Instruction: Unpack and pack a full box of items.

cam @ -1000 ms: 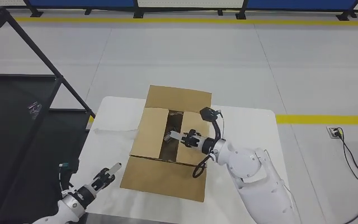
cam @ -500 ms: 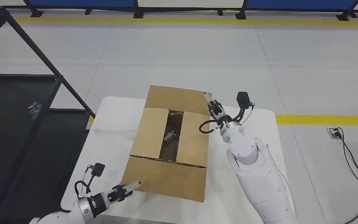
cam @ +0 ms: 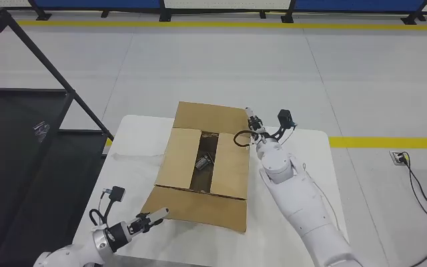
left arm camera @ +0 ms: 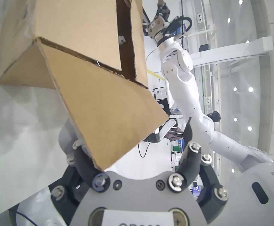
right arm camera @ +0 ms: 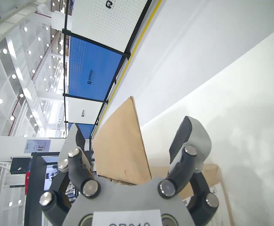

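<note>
Both released: left gripper [left arm camera: 137, 149] at the cardboard box [cam: 200, 207] near flap [left arm camera: 102, 111] corner, right gripper [right arm camera: 131, 128] at the far flap [right arm camera: 119, 145]. Seat deeper before you clench.

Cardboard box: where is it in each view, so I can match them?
Top view: cardboard box mid-table, flaps open.
Left wrist view: its near flap reaches in over the open left gripper.
Right wrist view: its far flap rises beyond the open right gripper.
Shared landmark: the right gripper at the box's far corner.
</note>
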`<state>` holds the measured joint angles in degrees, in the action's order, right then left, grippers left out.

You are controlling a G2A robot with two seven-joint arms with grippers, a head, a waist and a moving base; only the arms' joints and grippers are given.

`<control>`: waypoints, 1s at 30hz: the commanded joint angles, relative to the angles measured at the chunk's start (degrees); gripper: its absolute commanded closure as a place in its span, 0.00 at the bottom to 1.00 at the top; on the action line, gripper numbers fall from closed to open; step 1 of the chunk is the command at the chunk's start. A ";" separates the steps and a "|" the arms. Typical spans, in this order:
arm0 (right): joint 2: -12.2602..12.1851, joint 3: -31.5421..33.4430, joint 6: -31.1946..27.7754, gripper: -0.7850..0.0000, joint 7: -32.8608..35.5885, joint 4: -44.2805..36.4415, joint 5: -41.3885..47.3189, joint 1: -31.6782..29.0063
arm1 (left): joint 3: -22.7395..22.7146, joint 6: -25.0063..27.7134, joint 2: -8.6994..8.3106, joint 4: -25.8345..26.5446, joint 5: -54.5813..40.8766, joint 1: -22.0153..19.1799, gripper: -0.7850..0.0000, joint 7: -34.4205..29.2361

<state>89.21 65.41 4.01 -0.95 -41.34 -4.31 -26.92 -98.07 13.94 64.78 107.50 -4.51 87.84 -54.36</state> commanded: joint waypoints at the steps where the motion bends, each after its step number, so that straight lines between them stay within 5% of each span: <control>1: 0.27 0.55 -2.30 0.00 2.41 3.01 2.56 1.49 | 0.08 -0.01 -0.08 0.03 -0.36 -0.46 0.00 0.39; 17: -0.71 7.48 -13.93 0.00 18.72 11.86 14.23 6.92 | 2.74 -0.26 -0.51 -0.74 0.72 -5.20 0.00 6.51; 30: -4.59 14.52 -20.97 0.00 39.81 3.64 19.36 2.75 | 8.24 -2.23 -0.14 -1.56 3.85 -10.07 0.00 15.32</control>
<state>84.88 79.63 -16.83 37.66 -36.17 15.19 -23.53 -90.38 11.89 64.59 106.21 -0.84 78.30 -39.69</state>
